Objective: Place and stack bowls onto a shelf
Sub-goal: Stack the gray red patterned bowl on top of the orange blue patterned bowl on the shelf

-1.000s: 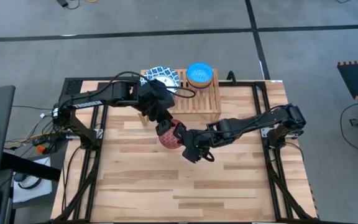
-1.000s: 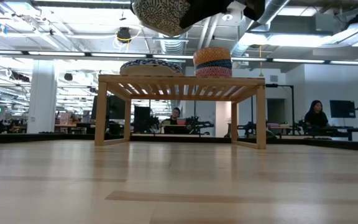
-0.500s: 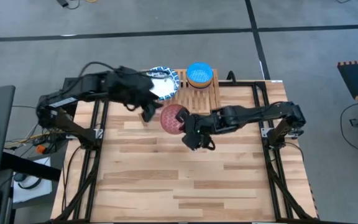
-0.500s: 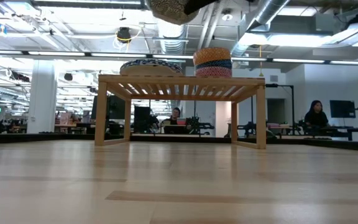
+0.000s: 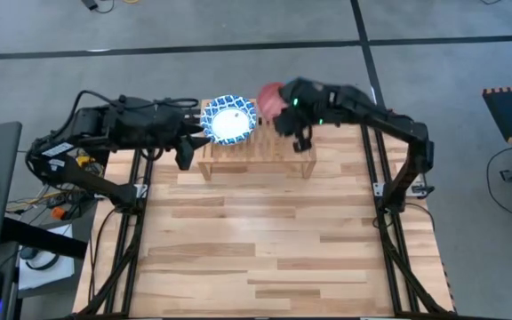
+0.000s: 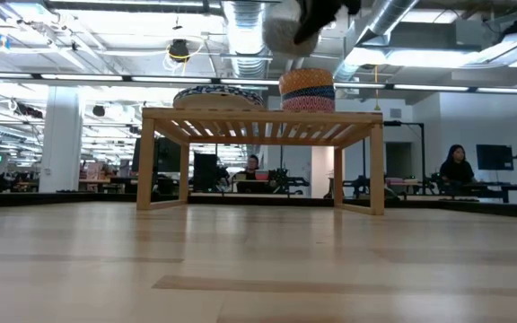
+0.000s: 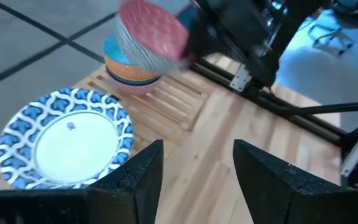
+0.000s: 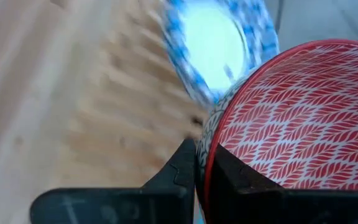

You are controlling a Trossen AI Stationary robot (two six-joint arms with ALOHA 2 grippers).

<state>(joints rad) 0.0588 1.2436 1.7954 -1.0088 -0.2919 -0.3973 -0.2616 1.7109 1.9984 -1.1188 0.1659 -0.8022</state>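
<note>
Light wood makes up both the plank tabletop (image 5: 265,240) and the low slatted shelf (image 5: 265,149) standing at its far edge on short legs. Two groups of bowls are sitting on the shelf: wide shallow white plates (image 5: 229,120) with blue patterned rims, whose number cannot be told from above, and beside them a short stack (image 7: 129,71) of deep bowls, where the left wrist view is showing a light blue one over an orange-toned band, the exact count unclear. One more bowl, the red bowl (image 8: 291,118), is being carried in the air: deep, round, with a red leaf-like pattern inside and a pale dark-patterned outside. The right gripper (image 8: 201,168) is pinching its rim, one finger inside and one outside, and is holding it tilted above the shelf, right over the stack of deep bowls. In the low view the red bowl (image 6: 281,27) is hanging clear above the stack, not touching it. The left gripper (image 7: 194,168) is hovering with its fingers spread apart and nothing between them, just beside the shelf's left end near the plates. People are sitting at desks in the room beyond.
</note>
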